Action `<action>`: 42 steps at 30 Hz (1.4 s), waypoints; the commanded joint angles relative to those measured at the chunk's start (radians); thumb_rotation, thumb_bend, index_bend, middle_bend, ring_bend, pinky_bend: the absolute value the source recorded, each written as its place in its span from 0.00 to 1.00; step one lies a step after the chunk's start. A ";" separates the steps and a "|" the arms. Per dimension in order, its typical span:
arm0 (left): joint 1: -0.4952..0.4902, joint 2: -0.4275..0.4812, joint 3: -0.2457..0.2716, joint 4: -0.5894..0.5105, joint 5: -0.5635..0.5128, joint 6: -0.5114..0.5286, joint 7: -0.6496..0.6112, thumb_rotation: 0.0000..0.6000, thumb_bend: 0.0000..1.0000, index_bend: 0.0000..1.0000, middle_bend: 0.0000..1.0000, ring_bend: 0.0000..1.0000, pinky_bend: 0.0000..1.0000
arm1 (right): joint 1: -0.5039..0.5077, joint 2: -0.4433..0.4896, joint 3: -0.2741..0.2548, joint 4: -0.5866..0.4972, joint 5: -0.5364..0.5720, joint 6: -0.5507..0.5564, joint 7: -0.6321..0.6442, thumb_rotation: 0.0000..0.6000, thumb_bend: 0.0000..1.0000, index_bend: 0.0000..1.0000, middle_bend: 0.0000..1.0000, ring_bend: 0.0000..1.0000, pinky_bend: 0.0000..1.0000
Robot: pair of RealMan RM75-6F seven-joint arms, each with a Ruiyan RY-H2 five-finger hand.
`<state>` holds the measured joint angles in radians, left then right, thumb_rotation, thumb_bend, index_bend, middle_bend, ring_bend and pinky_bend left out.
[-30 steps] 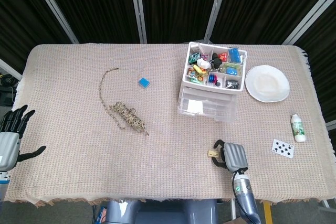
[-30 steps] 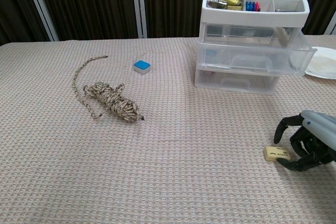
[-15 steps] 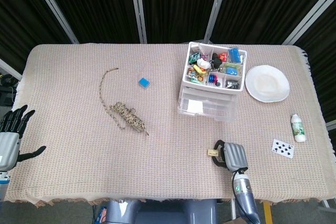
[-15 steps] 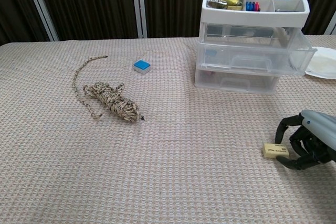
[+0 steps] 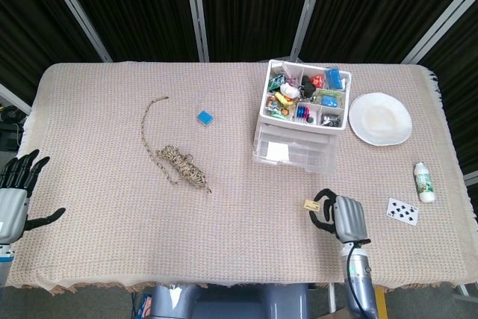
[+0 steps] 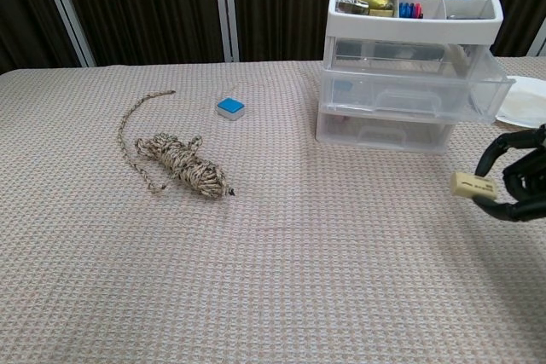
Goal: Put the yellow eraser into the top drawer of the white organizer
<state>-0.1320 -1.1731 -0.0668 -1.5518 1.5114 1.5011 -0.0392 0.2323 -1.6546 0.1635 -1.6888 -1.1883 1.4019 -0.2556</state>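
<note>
Dark curtains with pale metal uprights close off the back of the scene; below them a tabletop (image 5: 112,184) under a beige woven cloth fills the head view.

Head view: white organizer (image 5: 302,113) stands right of centre, its open top tray crowded with small coloured items too small to name. White plate (image 5: 380,118) sits just beside it on the right. Further right, a small white bottle (image 5: 423,182) lies near the cloth's edge, with a playing card (image 5: 402,211) below it. Blue block (image 5: 205,117) and a coil of speckled rope (image 5: 178,162) lie left of centre. Right hand (image 5: 342,218) is low in frame, in front of the organizer, fingers curled around the yellow eraser (image 5: 312,204), which juts out to the left. Left hand (image 5: 16,192) shows at the far left edge, fingers spread and holding nothing; its arm is cut off by the frame.

Chest view: organizer drawers are clear-fronted; the top drawer (image 6: 409,55) is pulled well out. Plate is only a sliver at the right edge. Right hand (image 6: 520,183) is mostly cropped by the right edge; its dark fingers (image 6: 495,153) clamp the eraser, lifted clear of the cloth, below and to the right of the drawers. Left hand falls outside this view.
</note>
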 commanded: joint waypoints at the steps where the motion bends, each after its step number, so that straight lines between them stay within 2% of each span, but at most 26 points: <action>1: 0.000 0.000 0.000 0.000 0.000 0.000 0.000 1.00 0.00 0.10 0.00 0.00 0.00 | -0.018 0.036 0.035 -0.037 0.024 0.013 0.040 1.00 0.23 0.60 0.82 0.79 0.68; 7: 0.000 -0.001 0.000 0.000 0.000 -0.001 0.002 1.00 0.00 0.10 0.00 0.00 0.00 | -0.032 0.090 0.088 -0.077 0.082 0.009 0.087 1.00 0.23 0.60 0.82 0.79 0.68; 14: -0.001 -0.001 -0.001 -0.001 -0.002 -0.002 0.005 1.00 0.00 0.10 0.00 0.00 0.00 | -0.035 0.148 0.142 -0.175 0.055 0.048 0.112 1.00 0.23 0.59 0.82 0.79 0.68; 23: 0.000 0.000 0.000 -0.001 -0.001 -0.002 0.003 1.00 0.00 0.10 0.00 0.00 0.00 | -0.018 0.183 0.159 -0.270 0.028 0.064 0.069 1.00 0.23 0.59 0.82 0.79 0.68; 30: -0.001 0.000 0.000 -0.001 -0.001 -0.003 0.002 1.00 0.00 0.10 0.00 0.00 0.00 | 0.030 0.180 0.194 -0.261 0.039 0.047 0.024 1.00 0.23 0.59 0.82 0.79 0.68; 38: -0.001 0.000 -0.001 -0.002 -0.003 -0.005 0.004 1.00 0.00 0.10 0.00 0.00 0.00 | 0.108 0.185 0.272 -0.213 0.135 -0.011 -0.028 1.00 0.23 0.59 0.82 0.79 0.68; 42: -0.001 0.001 0.000 -0.002 -0.003 -0.005 0.004 1.00 0.00 0.10 0.00 0.00 0.00 | 0.137 0.186 0.291 -0.201 0.162 -0.026 -0.057 1.00 0.23 0.59 0.82 0.79 0.68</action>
<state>-0.1335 -1.1724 -0.0671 -1.5541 1.5082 1.4964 -0.0352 0.3592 -1.4696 0.4473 -1.8964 -1.0364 1.3835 -0.3001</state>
